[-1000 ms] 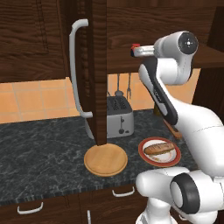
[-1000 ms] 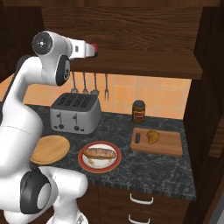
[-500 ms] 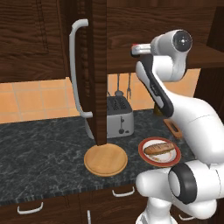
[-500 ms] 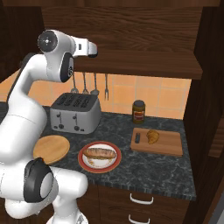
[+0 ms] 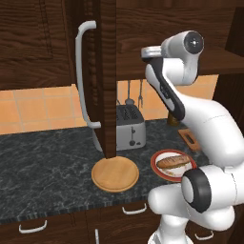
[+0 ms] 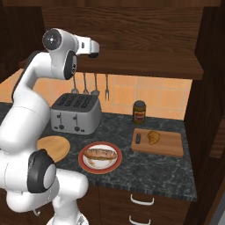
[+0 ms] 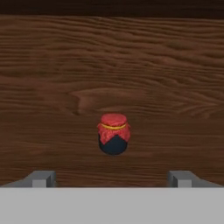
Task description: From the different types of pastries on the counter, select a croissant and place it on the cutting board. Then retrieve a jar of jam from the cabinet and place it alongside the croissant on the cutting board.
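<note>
While raised at the cabinet [image 5: 107, 71]: gripper [image 7: 112, 177] wide, empty
Jar [image 7: 113, 133]: ahead, centred between fingertips
Croissant [image 6: 153, 137]: on board [image 6: 167, 145]

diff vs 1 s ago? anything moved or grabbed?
Only the arm moved: in both base views its upper joint and hand rose a little toward the open cabinet. Nothing taken or released; the jaws stand wide, the jar of jam centred ahead, untouched. The croissant stays on the cutting board; bread roll, toaster and bottle unchanged.
</note>
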